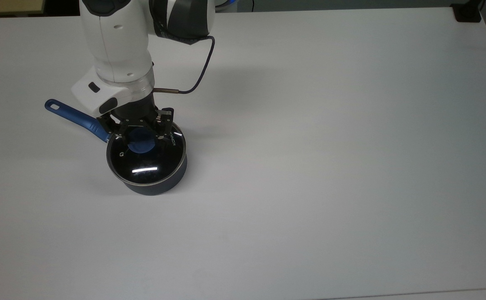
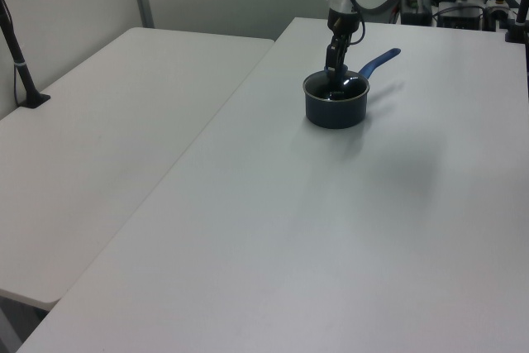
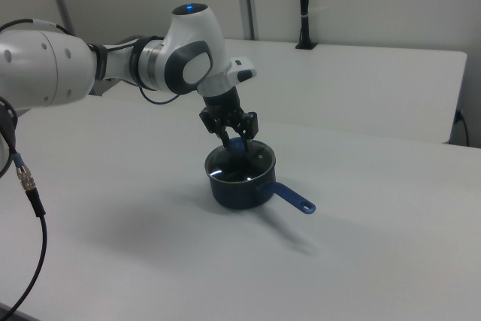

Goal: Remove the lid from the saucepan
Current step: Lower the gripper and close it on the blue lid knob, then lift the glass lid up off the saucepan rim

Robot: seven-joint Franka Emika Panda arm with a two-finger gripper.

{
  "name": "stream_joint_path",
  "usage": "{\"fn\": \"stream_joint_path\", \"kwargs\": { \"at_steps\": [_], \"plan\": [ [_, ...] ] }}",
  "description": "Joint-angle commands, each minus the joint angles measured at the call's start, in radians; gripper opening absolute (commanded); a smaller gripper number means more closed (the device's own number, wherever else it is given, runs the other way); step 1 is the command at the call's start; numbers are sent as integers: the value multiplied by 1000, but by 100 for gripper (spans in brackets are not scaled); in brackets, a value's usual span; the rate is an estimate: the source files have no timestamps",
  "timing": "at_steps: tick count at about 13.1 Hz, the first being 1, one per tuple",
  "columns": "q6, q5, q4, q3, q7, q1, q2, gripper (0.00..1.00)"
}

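A small round dark navy saucepan with a long blue handle stands on the white desk, towards the top view's left edge and well away from the right one. The handle runs out from the pot towards the top view's upper left, its end with the hole raised above the desk. A round clear glass lid with a thin metal rim sits on the saucepan, covering its mouth; white lettering runs along the lid's edge on the top view's right, and a small steam vent shows on its left.

The white arm's black two-finger gripper reaches down onto the lid's blue central knob. Its fingers stand on either side of the knob, closed in against it. In the right view the gripper is tilted, meeting the knob from above the saucepan.
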Motion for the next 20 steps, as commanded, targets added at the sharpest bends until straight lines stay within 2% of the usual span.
{"fn": "stream_joint_path", "kwargs": {
  "at_steps": [1, 6, 12, 16, 20],
  "plan": [
    [4, 6, -6, -3, -37, 10, -5, 51],
    [-35, 9, 0, -10, -41, 6, -37, 49],
    [-58, 12, -3, -13, -31, -21, -140, 49],
    [-96, 9, -3, -13, -31, -17, -154, 49],
    [-145, 8, -86, -12, -31, 25, -247, 49]
  ]
}}
